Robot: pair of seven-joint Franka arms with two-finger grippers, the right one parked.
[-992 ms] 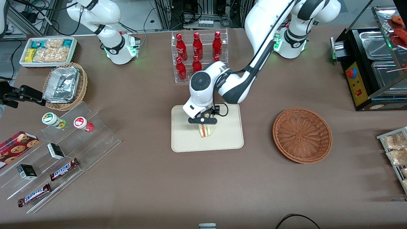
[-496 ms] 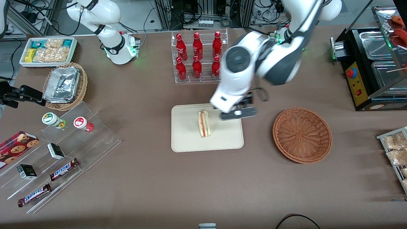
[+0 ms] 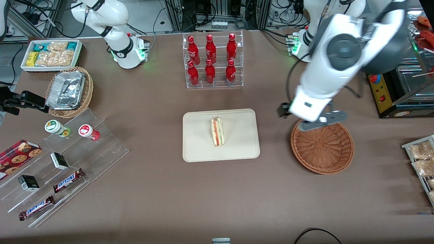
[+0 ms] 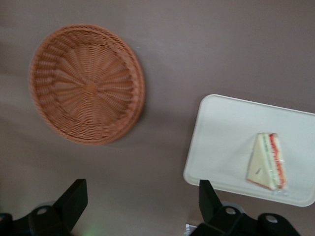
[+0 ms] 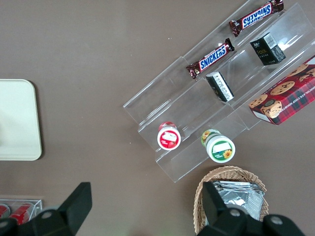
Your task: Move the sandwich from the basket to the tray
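The sandwich (image 3: 217,131) stands on its edge in the middle of the cream tray (image 3: 200,149), with nothing holding it. It also shows in the left wrist view (image 4: 268,161) on the tray (image 4: 221,142). The reddish-brown wicker basket (image 3: 322,144) sits beside the tray toward the working arm's end of the table and holds nothing; the left wrist view shows it too (image 4: 86,83). My left gripper (image 3: 320,121) hangs raised above the basket's rim farthest from the front camera. It is open and holds nothing (image 4: 140,196).
A clear rack of red bottles (image 3: 212,61) stands farther from the front camera than the tray. A black appliance (image 3: 396,74) and a rack of snack packets (image 3: 422,162) lie at the working arm's end. Acrylic shelves with candy (image 3: 64,159) lie at the parked arm's end.
My left gripper let go of the sandwich on the tray, rose, and swung away toward the working arm's end, to above the basket. The sandwich stays standing on the tray.
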